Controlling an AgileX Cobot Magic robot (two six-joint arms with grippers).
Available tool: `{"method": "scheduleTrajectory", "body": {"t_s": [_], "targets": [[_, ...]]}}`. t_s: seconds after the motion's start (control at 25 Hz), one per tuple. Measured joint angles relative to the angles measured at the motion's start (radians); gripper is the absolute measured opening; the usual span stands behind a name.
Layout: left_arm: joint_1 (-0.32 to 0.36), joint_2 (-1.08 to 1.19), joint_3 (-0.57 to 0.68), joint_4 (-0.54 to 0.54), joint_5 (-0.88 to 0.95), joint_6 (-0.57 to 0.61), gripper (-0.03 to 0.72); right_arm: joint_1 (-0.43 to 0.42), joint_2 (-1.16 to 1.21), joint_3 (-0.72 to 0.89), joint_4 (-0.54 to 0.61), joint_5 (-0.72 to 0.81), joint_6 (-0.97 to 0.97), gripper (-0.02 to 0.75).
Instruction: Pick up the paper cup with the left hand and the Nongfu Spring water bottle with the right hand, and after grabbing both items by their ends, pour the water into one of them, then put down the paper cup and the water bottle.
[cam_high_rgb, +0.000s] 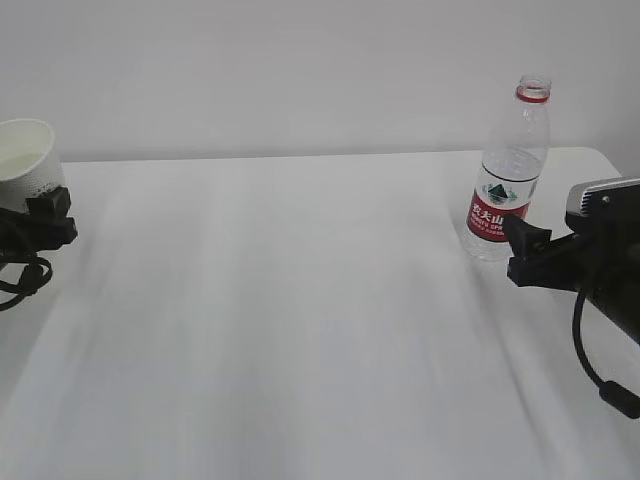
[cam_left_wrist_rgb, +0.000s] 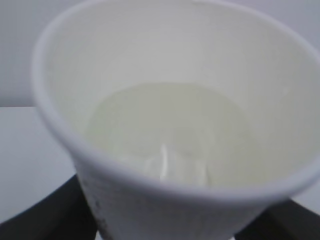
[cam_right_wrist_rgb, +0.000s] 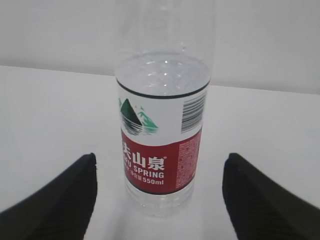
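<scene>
The white paper cup (cam_high_rgb: 25, 160) sits at the far left, tilted, with my left gripper (cam_high_rgb: 45, 215) shut on its lower part. In the left wrist view the paper cup (cam_left_wrist_rgb: 175, 60) fills the frame, with black fingers (cam_left_wrist_rgb: 50, 215) pressed against both sides of its wall. Clear water (cam_left_wrist_rgb: 165, 130) lies in its bottom. The Nongfu Spring water bottle (cam_high_rgb: 510, 170) stands upright and uncapped at the right, partly full. My right gripper (cam_high_rgb: 525, 245) is open just in front of it. The right wrist view shows the bottle (cam_right_wrist_rgb: 162, 125) between the spread fingers (cam_right_wrist_rgb: 65, 200), touching neither.
The white table (cam_high_rgb: 300, 300) stretches between the two arms under a plain white wall. A black cable (cam_high_rgb: 600, 370) hangs from the right arm near the table's right edge.
</scene>
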Motion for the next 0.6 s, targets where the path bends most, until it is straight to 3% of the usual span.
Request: {"method": "scheduleTrajectory", "body": {"t_s": [0.6], "targets": [[0.001,0.031,0.000,0.034,0.001,0.002,0.510,0.000,0.000,0.000,0.000,0.000,0.000,0.593]]}}
